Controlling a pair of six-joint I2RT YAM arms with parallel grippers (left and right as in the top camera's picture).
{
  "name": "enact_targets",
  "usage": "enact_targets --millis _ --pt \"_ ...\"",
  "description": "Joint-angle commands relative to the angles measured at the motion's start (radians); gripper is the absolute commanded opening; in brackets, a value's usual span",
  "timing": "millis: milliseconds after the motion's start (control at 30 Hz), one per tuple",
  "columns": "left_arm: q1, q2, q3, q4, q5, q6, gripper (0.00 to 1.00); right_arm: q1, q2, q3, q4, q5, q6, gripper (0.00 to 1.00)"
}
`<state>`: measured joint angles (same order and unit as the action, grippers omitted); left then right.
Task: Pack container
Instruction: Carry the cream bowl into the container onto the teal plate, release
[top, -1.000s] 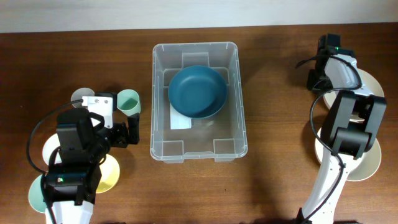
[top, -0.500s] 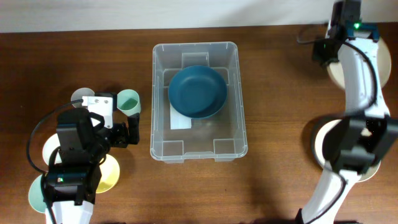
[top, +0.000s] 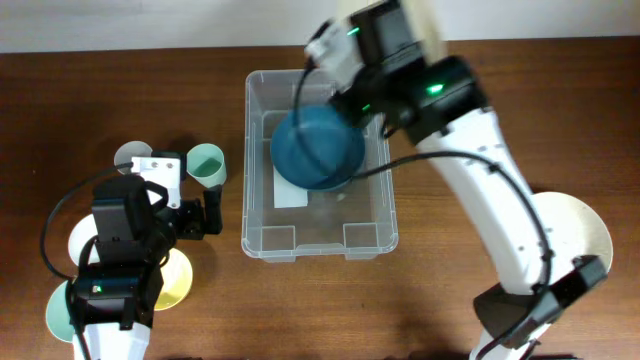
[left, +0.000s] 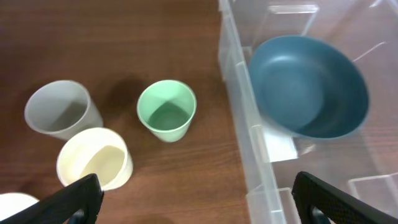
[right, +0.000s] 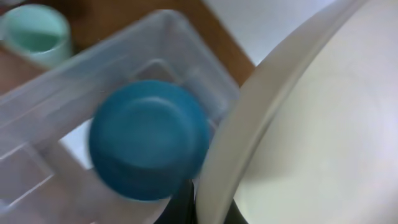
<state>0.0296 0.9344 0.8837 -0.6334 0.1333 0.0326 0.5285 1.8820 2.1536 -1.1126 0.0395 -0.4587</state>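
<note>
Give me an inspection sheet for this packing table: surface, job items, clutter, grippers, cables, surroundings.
Surface: brown wooden table, no spills seen.
Job's things: clear container mid-table, blue bowl inside, partly over a white label.
Clutter: green cup, grey cup and cream cup left of the container; large pale plate at right; more plates under the left arm.
Grippers: left gripper open, empty; right gripper shut on a cream plate, held aloft.
Cables: black cable looped beside the left arm.
Surroundings: pale strip beyond the far edge.
</note>
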Motion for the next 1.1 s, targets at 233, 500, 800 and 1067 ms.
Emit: enact_targets --millis 233,500,800,1067 --pt "0.232 0.002 0.137 -0.127 -0.13 -0.072 0.99 0.099 0.184 -0.009 -0.023 -0.056 -0.088 0.04" --pt "0.303 0.04 0.137 -0.149 -0.13 -0.145 0.99 0.1 0.341 -0.009 -0.051 -0.093 -0.084 0.04" --pt "0.303 0.053 0.137 -0.149 -0.13 -0.145 0.99 0.1 0.385 -0.009 -0.049 -0.1 -0.084 0.29" --pt "0.303 0.053 0.137 -0.149 -0.13 -0.145 0.99 0.1 0.349 -0.007 -0.051 -0.098 -0.029 0.38"
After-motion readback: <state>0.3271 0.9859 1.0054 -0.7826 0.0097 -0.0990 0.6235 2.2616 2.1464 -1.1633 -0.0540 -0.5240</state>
